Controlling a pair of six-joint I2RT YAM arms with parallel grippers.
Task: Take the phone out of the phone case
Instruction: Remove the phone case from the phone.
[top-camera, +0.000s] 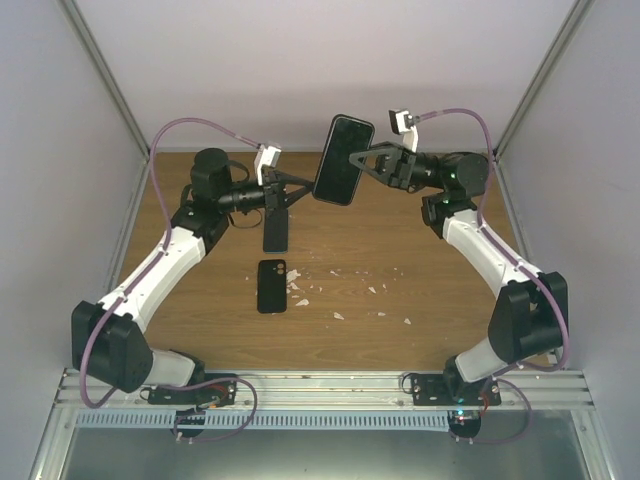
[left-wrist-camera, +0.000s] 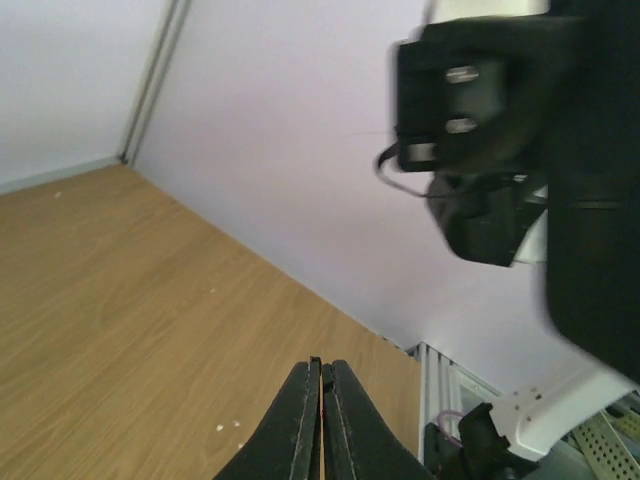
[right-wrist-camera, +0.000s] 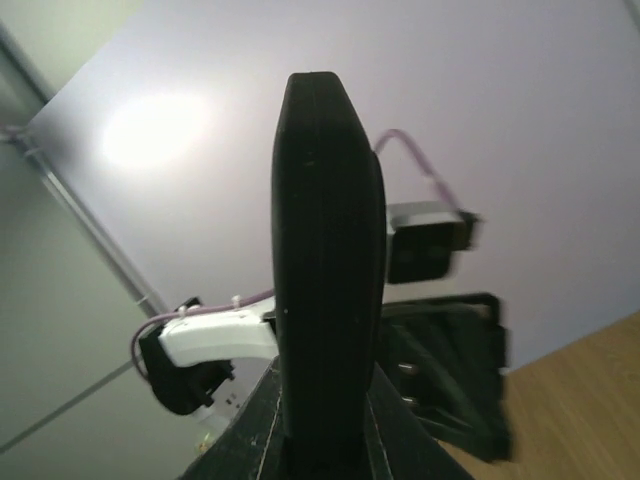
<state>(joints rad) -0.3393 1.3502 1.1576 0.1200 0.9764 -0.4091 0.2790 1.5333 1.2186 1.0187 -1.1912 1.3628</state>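
Note:
My right gripper (top-camera: 357, 160) is shut on a black phone (top-camera: 343, 160) and holds it upright high above the table, glossy screen facing the top camera. In the right wrist view the phone (right-wrist-camera: 325, 250) stands edge-on between my fingers (right-wrist-camera: 400, 440), with a thick matte rim; I cannot tell whether a case is on it. My left gripper (top-camera: 306, 190) is shut and empty, its tips just left of the phone's lower edge. Its closed tips (left-wrist-camera: 322, 366) show in the left wrist view. A black case-like slab with a camera cutout (top-camera: 272, 285) lies flat on the table.
A dark flat rectangle (top-camera: 275, 230) lies under the left gripper; I cannot tell whether it is an object or a shadow. Small white scraps (top-camera: 340, 290) are scattered mid-table. Lilac walls enclose the wooden table (top-camera: 420, 250); a metal rail (top-camera: 320, 385) runs along the near edge.

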